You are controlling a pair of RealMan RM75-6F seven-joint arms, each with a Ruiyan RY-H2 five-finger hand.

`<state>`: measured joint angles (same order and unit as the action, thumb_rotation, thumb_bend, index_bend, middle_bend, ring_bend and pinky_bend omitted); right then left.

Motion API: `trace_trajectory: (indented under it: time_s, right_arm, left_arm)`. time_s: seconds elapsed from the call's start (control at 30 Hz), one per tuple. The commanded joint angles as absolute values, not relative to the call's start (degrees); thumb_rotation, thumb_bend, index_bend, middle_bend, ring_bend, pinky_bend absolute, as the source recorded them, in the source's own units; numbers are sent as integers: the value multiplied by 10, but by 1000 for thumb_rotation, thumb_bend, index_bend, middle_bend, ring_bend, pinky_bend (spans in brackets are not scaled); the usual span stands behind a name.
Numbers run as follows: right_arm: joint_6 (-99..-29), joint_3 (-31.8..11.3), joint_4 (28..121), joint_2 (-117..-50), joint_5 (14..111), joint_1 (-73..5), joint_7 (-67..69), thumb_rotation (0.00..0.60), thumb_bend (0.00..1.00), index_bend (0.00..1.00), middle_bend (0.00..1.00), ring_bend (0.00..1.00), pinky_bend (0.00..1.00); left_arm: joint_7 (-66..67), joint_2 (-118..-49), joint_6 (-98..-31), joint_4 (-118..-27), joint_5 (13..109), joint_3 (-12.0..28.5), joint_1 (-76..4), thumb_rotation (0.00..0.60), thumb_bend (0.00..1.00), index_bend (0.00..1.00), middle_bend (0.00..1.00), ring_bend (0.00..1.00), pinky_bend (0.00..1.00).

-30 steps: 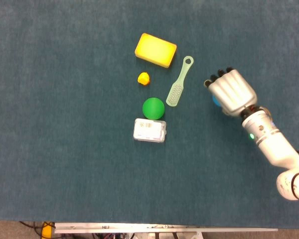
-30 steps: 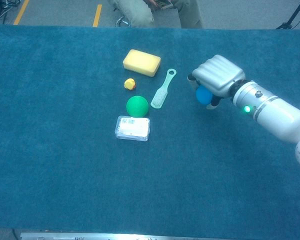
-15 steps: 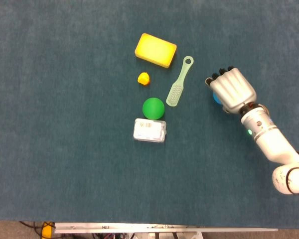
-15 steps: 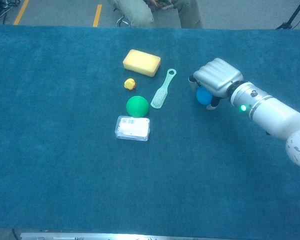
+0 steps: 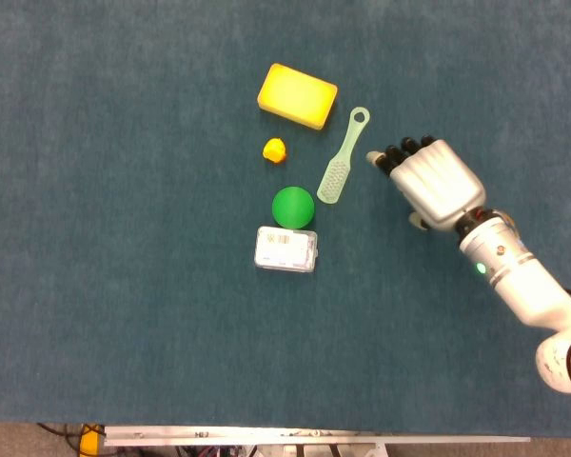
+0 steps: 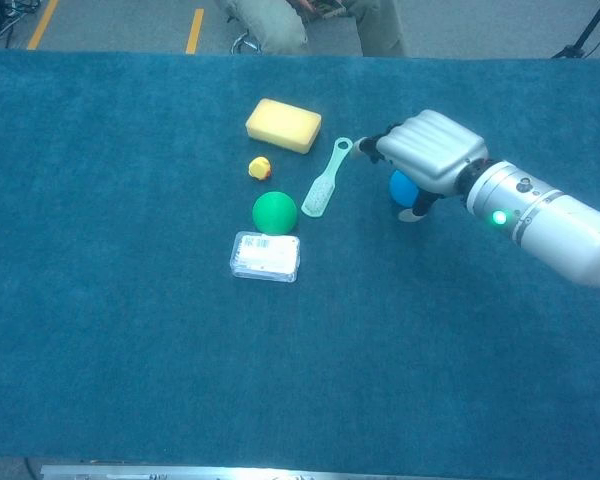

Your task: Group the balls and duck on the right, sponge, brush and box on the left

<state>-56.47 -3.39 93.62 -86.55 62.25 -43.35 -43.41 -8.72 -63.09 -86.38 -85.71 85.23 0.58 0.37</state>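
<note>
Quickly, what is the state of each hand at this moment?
Left hand: not in view.
Right hand: fingers stretched out toward the brush, over the blue ball; open, it seems, not gripping the ball.

The right hand (image 5: 436, 183) now has its fingers stretched out toward 9 o'clock, their tips near the brush (image 5: 343, 156), where earlier they curled around the blue ball (image 6: 404, 188). The ball now sits under the palm on the table (image 6: 130, 330), no longer gripped.
</note>
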Motion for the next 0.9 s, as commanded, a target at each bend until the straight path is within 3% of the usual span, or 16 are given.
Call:
trace_trajectory:
  time_s: [0.03, 0.23, 0.4, 0.9]
  right_arm:
    - [-559, -41, 962, -859, 638, -445, -428, 600, 96, 209, 320, 269, 389]
    - [-535, -56, 958, -888, 624, -485, -472, 600, 94, 209, 320, 262, 389]
    - [-522, -65, 932, -926, 592, -518, -517, 600, 2, 209, 292, 230, 366]
    - [-503, -65, 853, -1003, 534, -577, -557, 600, 0, 209, 277, 221, 360]
  left_arm:
    - [-88, -631, -864, -857, 853, 5, 4, 600, 246, 139, 190, 206, 35]
    - [-94, -624, -872, -856, 850, 4, 12, 600, 246, 139, 190, 206, 34]
    - [-104, -620, -876, -851, 845, 2, 20, 600, 246, 139, 188, 205, 35]
    - [-114, -615, -876, -845, 839, 4, 26, 600, 246, 139, 186, 203, 34]
